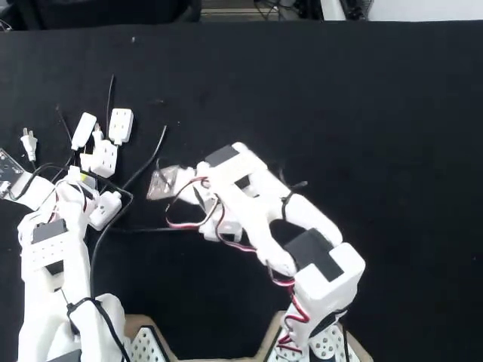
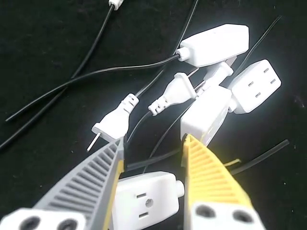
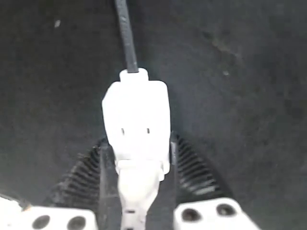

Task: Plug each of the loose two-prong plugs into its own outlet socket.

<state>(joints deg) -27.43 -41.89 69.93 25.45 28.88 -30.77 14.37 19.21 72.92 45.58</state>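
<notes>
The table is covered by a matt black cloth, which is spread from side to side and marked here and there by pale specks and lint. Beyond its far edge a narrow strip of the room is seen: dark shapes at the left, a pale band of floor in the middle with thin dark cables crossed over it, and a white surface at the right. A tan board is seen at the near edge, and the cloth is lit evenly.
</notes>
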